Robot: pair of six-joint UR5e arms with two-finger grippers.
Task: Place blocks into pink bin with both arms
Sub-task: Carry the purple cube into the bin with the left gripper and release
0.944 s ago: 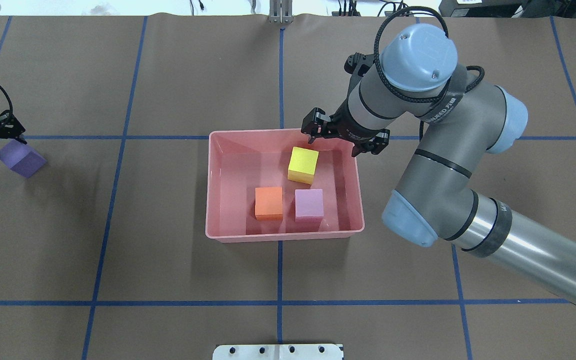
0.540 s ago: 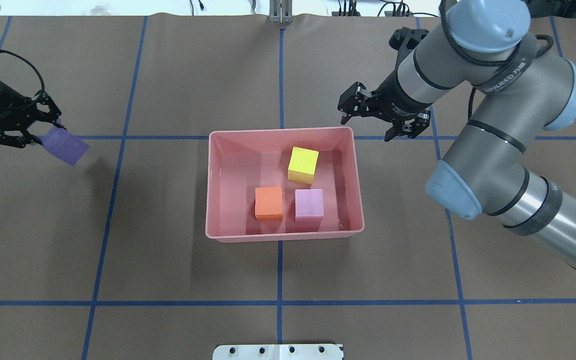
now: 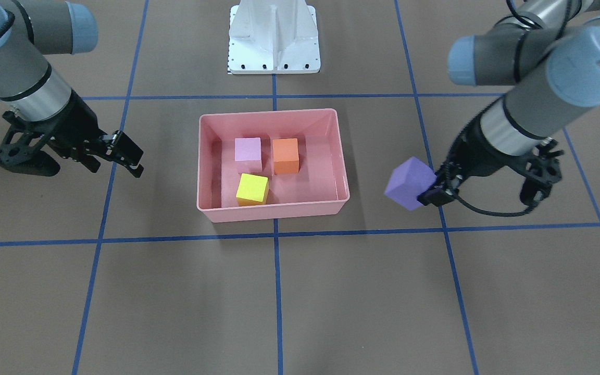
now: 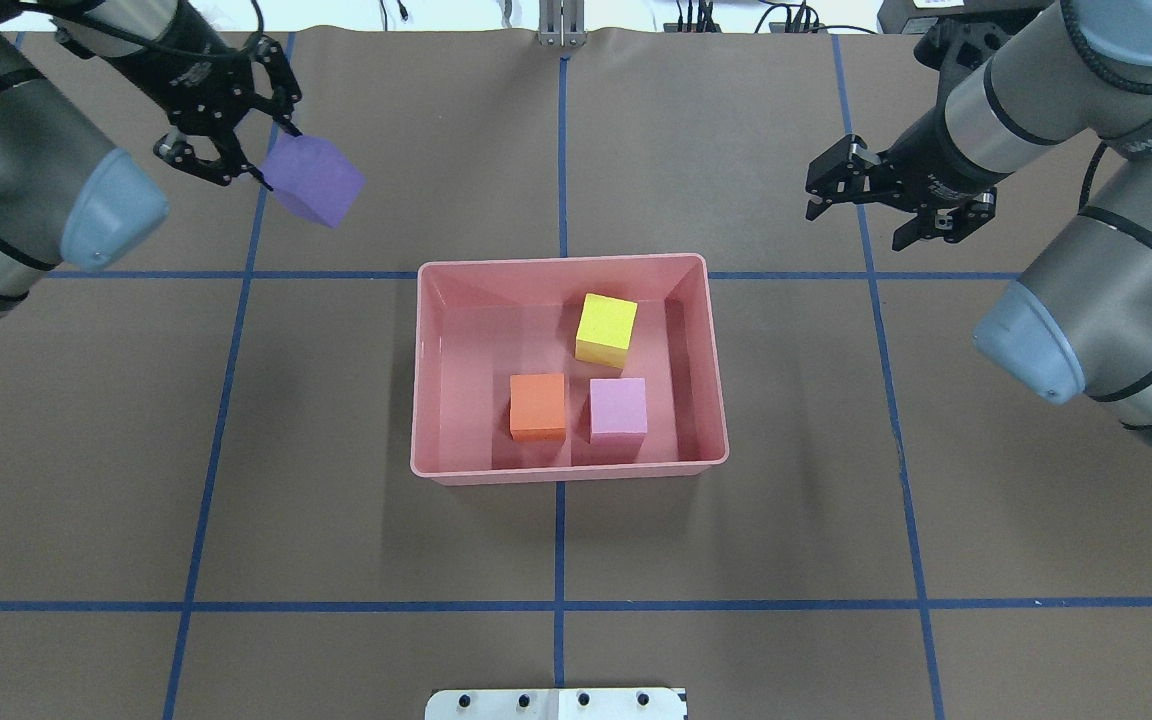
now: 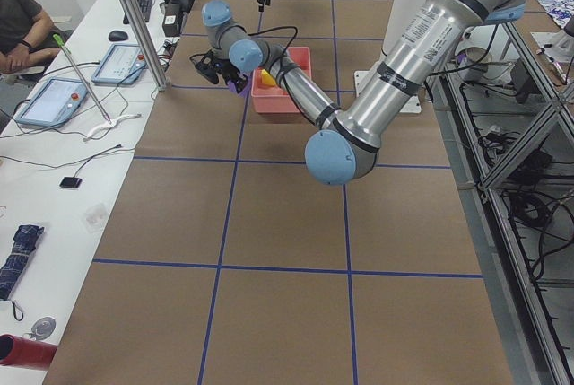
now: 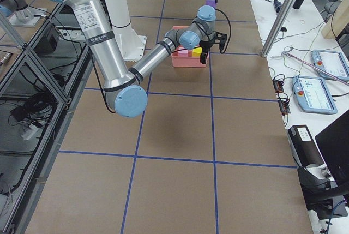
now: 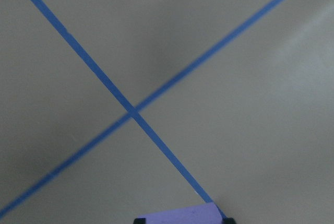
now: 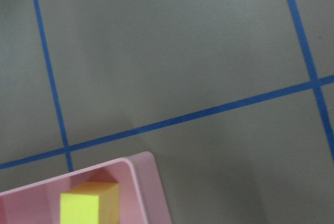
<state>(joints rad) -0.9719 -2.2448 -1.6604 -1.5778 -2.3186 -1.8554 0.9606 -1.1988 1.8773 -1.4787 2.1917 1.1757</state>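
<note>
- Salmon-pink plastic now surrounds three of the four blocks. Inside the pink bin [image 4: 568, 471] the yellow block [image 4: 606, 327] is set toward the far right. The orange block [image 4: 538, 405] and the lilac block [image 4: 618, 409] are set just beside each other along the near wall.
- One block is not yet delivered. The purple block [image 4: 314, 180] is clamped, tilted, in the left tool [image 4: 278, 160]. It is held clear of the table [image 4: 336, 540], to the far left of the bin and well apart from its rim.
- Nothing is carried by the right tool [image 4: 856, 222]. Its fingers are spread apart, and it is held outside the bin, to the far right.
- Three quarters of the task is judged done. What is left is for the purple block to be carried over the bin and let go. Bare floor is seen in the bin's left half.
</note>
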